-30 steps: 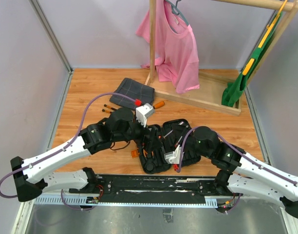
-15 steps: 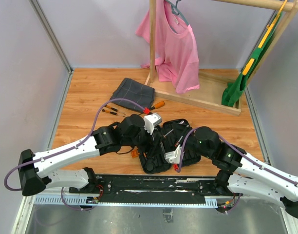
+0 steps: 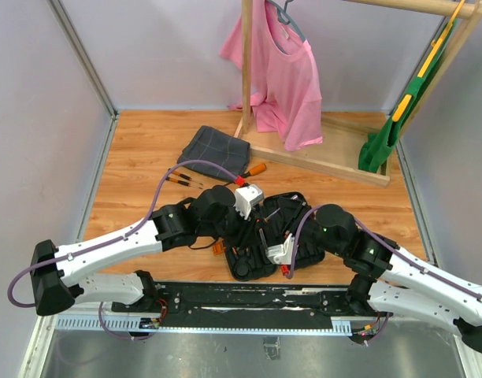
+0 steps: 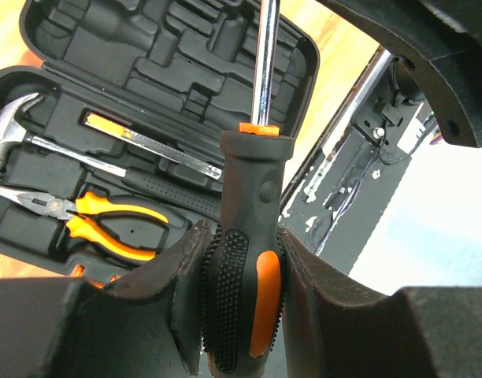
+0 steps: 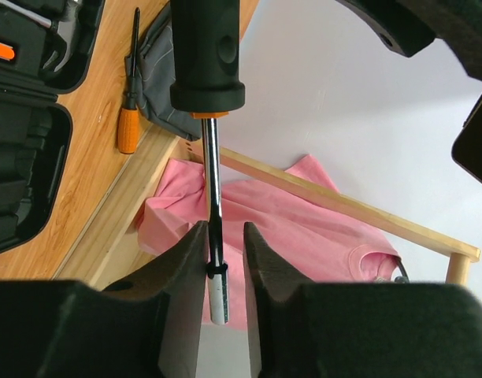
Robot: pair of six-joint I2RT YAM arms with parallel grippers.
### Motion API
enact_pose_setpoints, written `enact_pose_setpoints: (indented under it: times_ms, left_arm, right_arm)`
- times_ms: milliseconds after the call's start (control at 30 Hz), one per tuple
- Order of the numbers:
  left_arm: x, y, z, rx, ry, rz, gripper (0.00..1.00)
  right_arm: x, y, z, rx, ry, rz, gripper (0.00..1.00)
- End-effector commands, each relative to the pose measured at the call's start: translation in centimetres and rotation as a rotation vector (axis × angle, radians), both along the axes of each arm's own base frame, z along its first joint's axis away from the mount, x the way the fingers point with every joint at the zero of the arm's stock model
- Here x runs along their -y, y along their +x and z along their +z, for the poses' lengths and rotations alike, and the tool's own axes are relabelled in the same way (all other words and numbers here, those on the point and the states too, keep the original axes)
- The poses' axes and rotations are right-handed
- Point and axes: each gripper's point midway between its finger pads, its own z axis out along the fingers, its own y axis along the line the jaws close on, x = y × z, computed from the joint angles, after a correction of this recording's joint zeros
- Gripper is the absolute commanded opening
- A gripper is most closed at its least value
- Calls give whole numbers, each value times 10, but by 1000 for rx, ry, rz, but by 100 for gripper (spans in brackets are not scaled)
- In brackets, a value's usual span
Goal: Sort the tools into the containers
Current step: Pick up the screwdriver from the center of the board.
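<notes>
Left hand (image 4: 241, 268) clamps the screwdriver (image 4: 253, 169) by its ribbed black-orange handle; right hand (image 5: 224, 244) sits slightly apart around the steel shaft.

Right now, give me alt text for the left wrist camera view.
The left claw grips a black-and-orange screwdriver by its handle, shaft pointing up the frame. Behind it lies an open black tool case holding a hammer and orange-handled pliers.
</notes>
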Motion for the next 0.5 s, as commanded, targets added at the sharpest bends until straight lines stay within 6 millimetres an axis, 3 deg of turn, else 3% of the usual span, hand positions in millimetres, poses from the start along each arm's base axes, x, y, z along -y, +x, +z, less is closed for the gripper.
enact_pose_setpoints:
  times_ms: [0,167,467]
  left_arm:
    - [5,7,5,27,-20,26,2]
    - [-1,19,10,61,-22,105,1]
    - [-13,42,21,142,-79,259,0]
  right_arm:
    - [-6,-9,27,27,79,47,30]
    - [-1,-17,22,-24,107,56,51]
    - [6,-29,39,-163,442,24,57]
